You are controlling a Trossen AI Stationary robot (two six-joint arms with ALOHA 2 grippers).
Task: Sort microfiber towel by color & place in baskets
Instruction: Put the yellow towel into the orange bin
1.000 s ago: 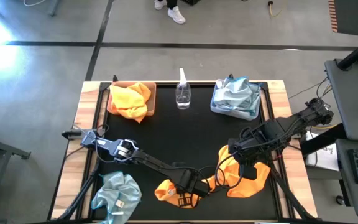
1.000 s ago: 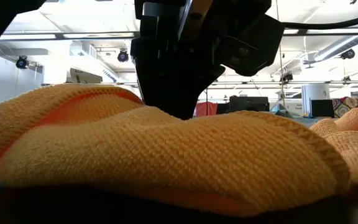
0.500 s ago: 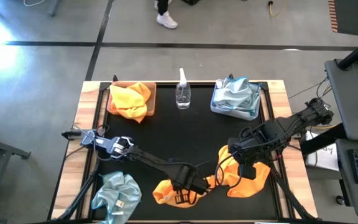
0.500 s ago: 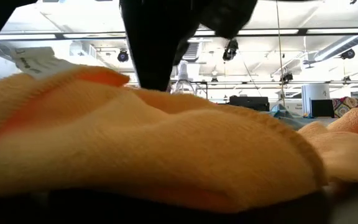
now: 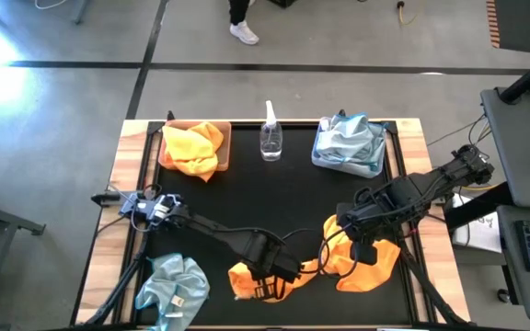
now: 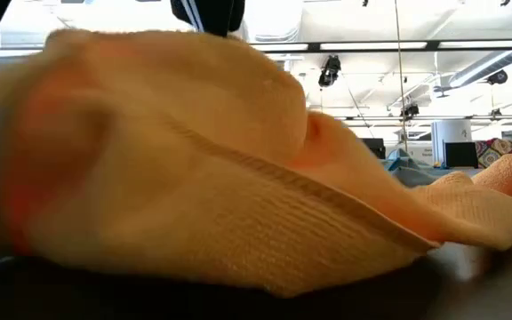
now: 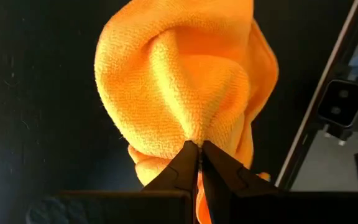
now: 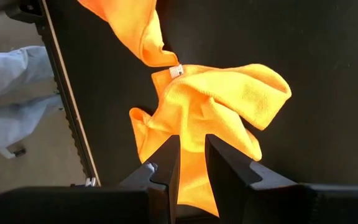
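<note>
An orange towel [image 5: 243, 279] is near the table's near edge, bunched under my left gripper [image 5: 265, 272], which is shut on it; it fills the low view [image 6: 194, 169]. A second orange towel [image 5: 368, 263] lies spread on the table to its right. My right gripper [image 8: 192, 155] stands open over it, a finger on either side of a strip of cloth. A pale blue towel [image 5: 173, 285] lies at the near left corner. The tan basket [image 5: 167, 158] holds orange towels; the grey-blue basket [image 5: 320, 158] holds blue ones. My left gripper pinches a raised fold [image 7: 195, 138] at the top of the orange towel between its two fingertips, coming from above and pointing down. The cloth is drawn up into a peak and hangs below the fingers; whether its lower part still lies on the table, I cannot tell.
A clear spray bottle [image 5: 270, 138] stands between the two baskets at the far edge. The black mat [image 5: 274, 202] lies bare in the middle. Table frame rails [image 8: 67, 112] run along the near right side. A person's legs [image 5: 242, 18] show on the floor beyond the table.
My left gripper has moved a little toward the table's left edge and upward, still shut on the orange towel. The towel has been gathered and drawn up from a low flat heap into a tall bunched peak. My right arm has kept still.
</note>
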